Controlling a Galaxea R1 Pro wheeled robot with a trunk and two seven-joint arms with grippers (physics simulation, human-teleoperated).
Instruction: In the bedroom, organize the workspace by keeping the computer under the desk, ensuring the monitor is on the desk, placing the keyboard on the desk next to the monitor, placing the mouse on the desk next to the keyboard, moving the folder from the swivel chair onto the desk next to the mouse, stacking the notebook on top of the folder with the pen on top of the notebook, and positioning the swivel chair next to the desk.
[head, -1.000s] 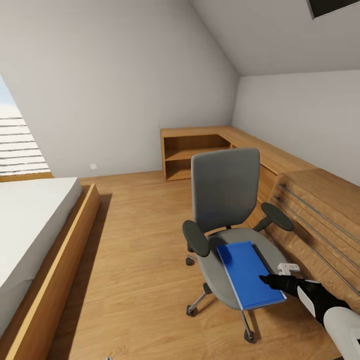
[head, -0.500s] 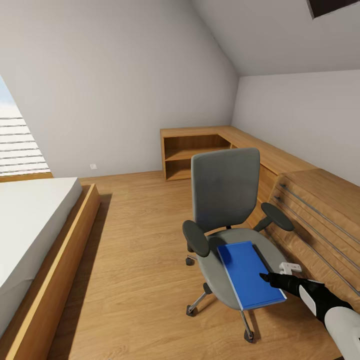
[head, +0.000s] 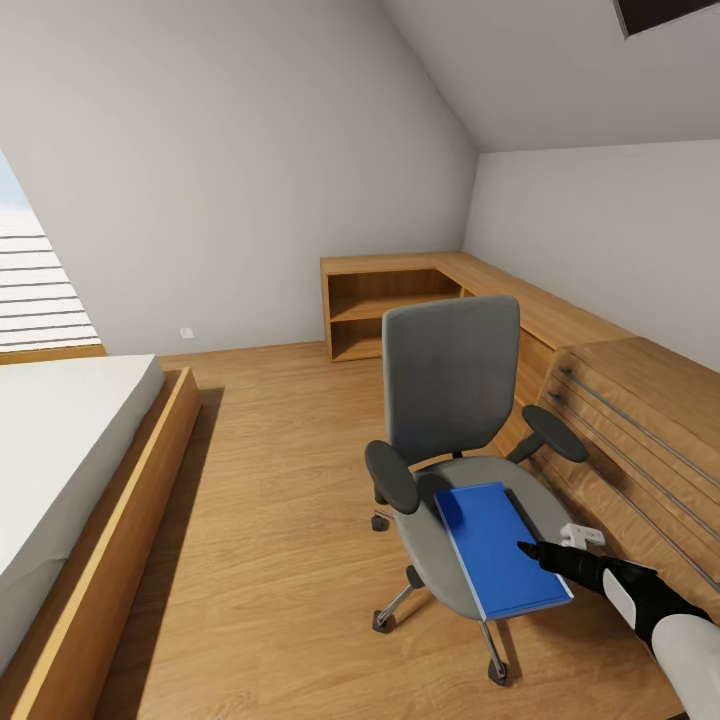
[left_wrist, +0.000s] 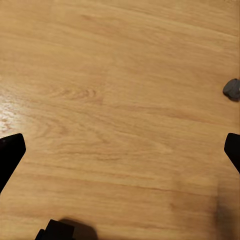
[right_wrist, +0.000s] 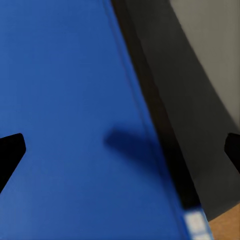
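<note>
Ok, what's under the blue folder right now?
The folder lies flat on the grey seat of the swivel chair, its near corner overhanging the seat's front edge. Whatever might sit between folder and seat is covered. The right tool hovers at its edge.

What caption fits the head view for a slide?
Right gripper open over the blue folder lying on the grey swivel chair.

Blue folder (head: 500, 548) flat on swivel chair (head: 455, 420)
</note>
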